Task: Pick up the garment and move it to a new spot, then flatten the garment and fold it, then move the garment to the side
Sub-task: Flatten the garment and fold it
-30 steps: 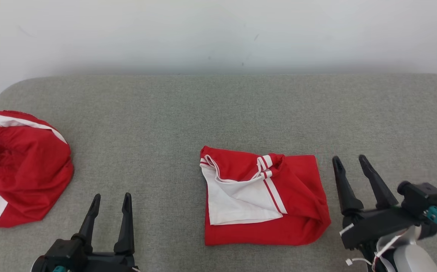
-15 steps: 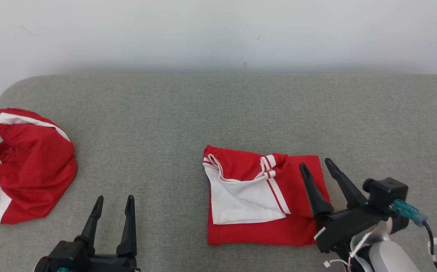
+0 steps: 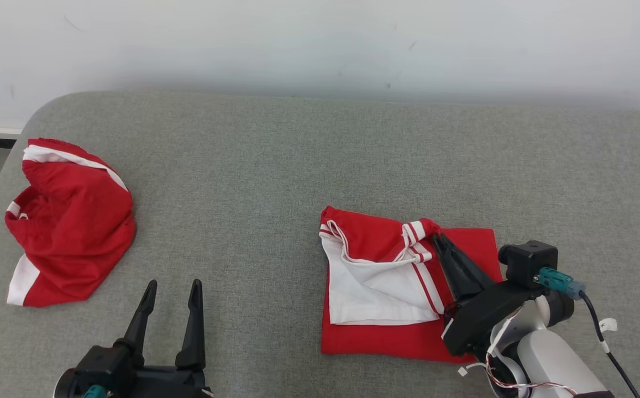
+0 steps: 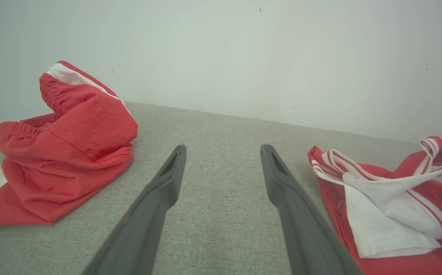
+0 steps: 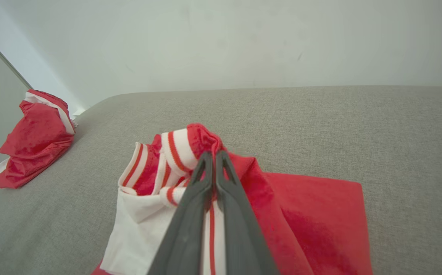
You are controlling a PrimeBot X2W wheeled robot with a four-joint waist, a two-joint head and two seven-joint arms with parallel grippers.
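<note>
A folded red and white garment [image 3: 386, 287] lies on the grey cushioned surface [image 3: 276, 166], right of centre. My right gripper [image 3: 439, 239] reaches over the garment's right half. Its fingers are pressed together on the raised striped cuff [image 5: 179, 149], which bunches up at the fingertips. The right wrist view shows this gripper [image 5: 213, 153] shut on that fold. The garment [image 4: 381, 191] also appears at the right of the left wrist view. My left gripper [image 3: 172, 284] stands open near the front edge, holding nothing, with bare surface between its fingers [image 4: 167, 179].
A second red garment with white trim [image 3: 71, 221] lies crumpled at the far left, close to the surface's rounded corner. A pale wall [image 3: 320, 38] runs behind the surface. Bare grey surface separates the two garments.
My right gripper has moved left over the folded garment and shut on its striped cuff, lifting that fold slightly. The head camera has shifted. The left gripper has not moved.
</note>
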